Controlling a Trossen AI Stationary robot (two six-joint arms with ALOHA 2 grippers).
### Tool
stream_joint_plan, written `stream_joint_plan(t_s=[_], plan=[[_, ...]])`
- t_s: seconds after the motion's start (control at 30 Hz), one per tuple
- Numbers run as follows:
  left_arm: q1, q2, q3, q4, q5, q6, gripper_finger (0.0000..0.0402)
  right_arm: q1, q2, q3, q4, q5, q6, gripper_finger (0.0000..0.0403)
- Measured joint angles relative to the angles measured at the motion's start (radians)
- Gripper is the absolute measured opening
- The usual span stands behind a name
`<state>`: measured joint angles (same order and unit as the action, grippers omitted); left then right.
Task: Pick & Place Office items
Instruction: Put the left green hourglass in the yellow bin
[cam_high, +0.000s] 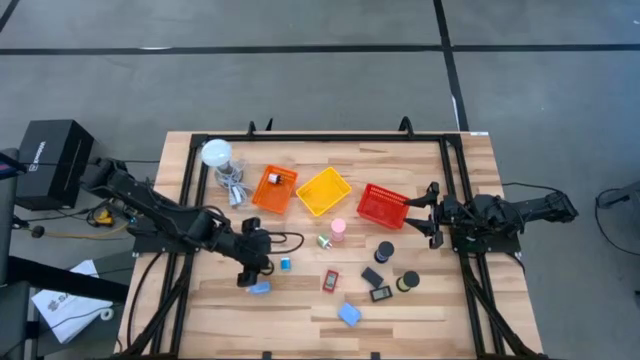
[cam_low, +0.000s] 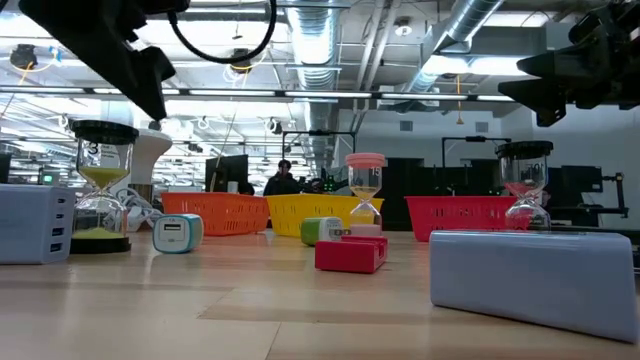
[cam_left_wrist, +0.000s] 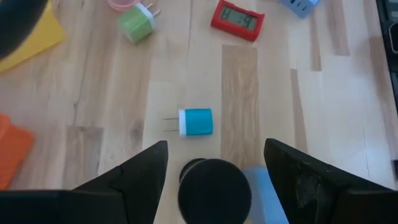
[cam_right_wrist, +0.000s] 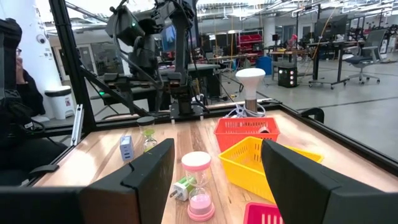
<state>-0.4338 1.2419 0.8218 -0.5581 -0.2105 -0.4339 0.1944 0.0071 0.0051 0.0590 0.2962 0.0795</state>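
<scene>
My left gripper (cam_high: 250, 272) (cam_left_wrist: 214, 163) hovers open over a black-topped hourglass (cam_left_wrist: 214, 191) that stands on the table beside a light-blue block (cam_high: 259, 288). Its fingers stand on either side of the round black top, clear of it. In the low view this yellow-sand hourglass (cam_low: 100, 190) stands under the arm. Nearby lie a blue plug (cam_left_wrist: 196, 122), a red clock (cam_high: 330, 281), a green charger (cam_high: 324, 241), a pink hourglass (cam_high: 338, 229), black cylinders (cam_high: 384, 250), black flat rectangles (cam_high: 372, 276) and another light-blue block (cam_high: 349, 314). My right gripper (cam_high: 425, 215) (cam_right_wrist: 217, 177) waits open beside the red basket.
An orange basket (cam_high: 274, 189), a yellow basket (cam_high: 323, 191) and a red basket (cam_high: 381, 205) sit in a row toward the far side. A white globe (cam_high: 216, 153) with a cord stands at the far left corner. Bare wood lies along the near edge. A person shows at the edge of the right wrist view.
</scene>
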Motion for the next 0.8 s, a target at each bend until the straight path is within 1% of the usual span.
stream_joint_plan(t_s=[0.3, 0.53, 0.8], plan=[[-0.014, 0.105, -0.001, -0.015, 0.000, 0.008, 0.0260, 0.000, 0.000, 0.000, 0.000, 0.000, 0.003, 0.0232], [-0.014, 0.116, -0.001, -0.090, 0.002, -0.007, 0.0260, 0.001, 0.000, 0.000, 0.000, 0.000, 0.003, 0.0232], [-0.014, 0.116, -0.001, -0.087, 0.003, -0.016, 0.0260, 0.001, 0.000, 0.000, 0.000, 0.000, 0.002, 0.0232]])
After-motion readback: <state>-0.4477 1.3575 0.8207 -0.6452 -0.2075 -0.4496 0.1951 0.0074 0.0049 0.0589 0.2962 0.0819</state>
